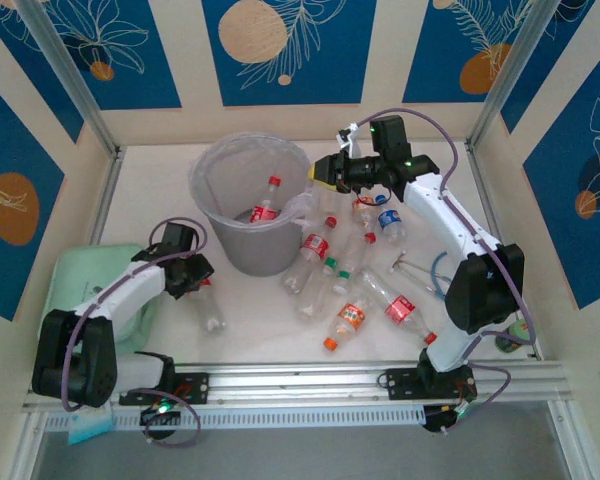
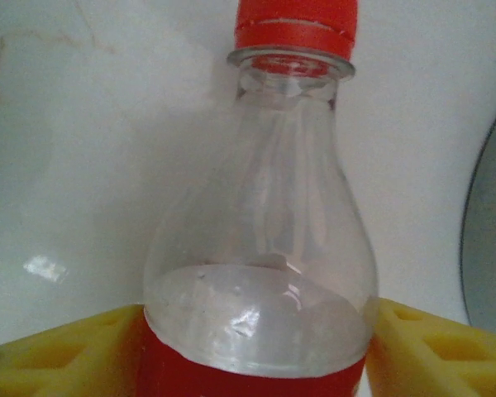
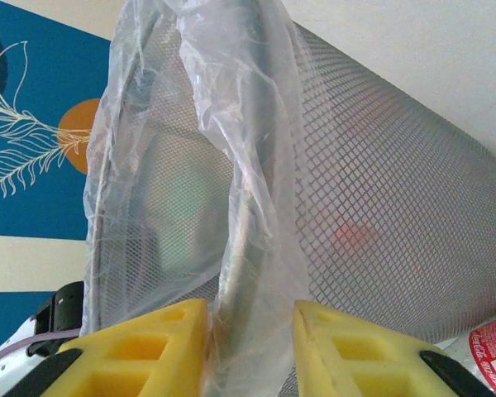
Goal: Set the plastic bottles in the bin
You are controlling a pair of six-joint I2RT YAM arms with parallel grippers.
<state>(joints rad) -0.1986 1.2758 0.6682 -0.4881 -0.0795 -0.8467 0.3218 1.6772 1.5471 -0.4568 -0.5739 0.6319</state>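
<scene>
Left pincer: yellow pads lie against both flanks of a clear bottle, at the top of its red label, with no gap visible on either side. So it is closing on the bottle. Whether the hold is firm yet I cannot tell. The bottle lies on the tabletop, and its red cap points straight ahead of the pincer.

Surface: white and matte, with a faint brownish stain ahead to the left of this pincer and one small glint of light nearer in.

Right pincer: clamped on the bin at its rim, with the crumpled clear bag caught between the pads. The grey mesh wall runs ahead and to the right.

- A second bottle with a red cap stands inside the bin.
- Loose bottles lie scattered on the tabletop below the right pincer, towards its base, with some touching one another.
- A pale green tray lies behind the left pincer, under that arm.

Room: cream walls carry blue panels with orange discs and white leaf outlines. Aluminium posts stand at the far corners. A metal rail runs along the near edge.
</scene>
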